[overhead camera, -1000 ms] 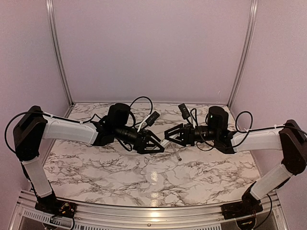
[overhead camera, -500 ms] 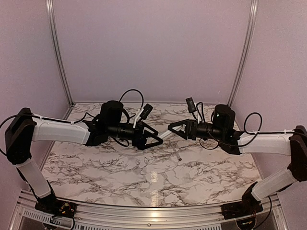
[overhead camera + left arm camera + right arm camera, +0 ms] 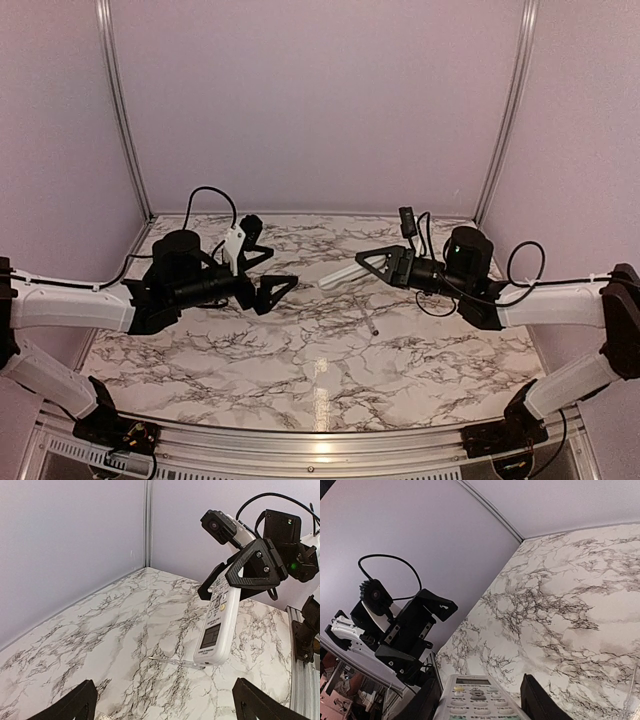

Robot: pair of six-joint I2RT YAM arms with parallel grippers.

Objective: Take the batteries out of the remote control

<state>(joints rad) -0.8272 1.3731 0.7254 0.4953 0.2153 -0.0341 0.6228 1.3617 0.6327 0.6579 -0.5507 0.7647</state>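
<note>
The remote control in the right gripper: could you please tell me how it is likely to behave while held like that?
Probably stiff: the remote control juts straight from the right gripper without sagging. Likely light, since a pinch near one end holds it up. Its smooth white plastic might pivot or slip if pushed.

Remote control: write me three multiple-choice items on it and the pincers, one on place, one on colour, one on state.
1. Where is the remote control?
A. lying flat, unheld
B. in the air, in the right pincer
C. leaning on the back wall

2. Its casing is:
A. black
B. white
C. red

3. The left pincer is:
A. open and empty
B. shut on the remote control
C. shut on a cable

Answers: 1 B, the right pincer clamps one end and holds it aloft; 2 B, the left wrist view shows a white casing; 3 A, its jaws stand wide apart, holding nothing.
</note>
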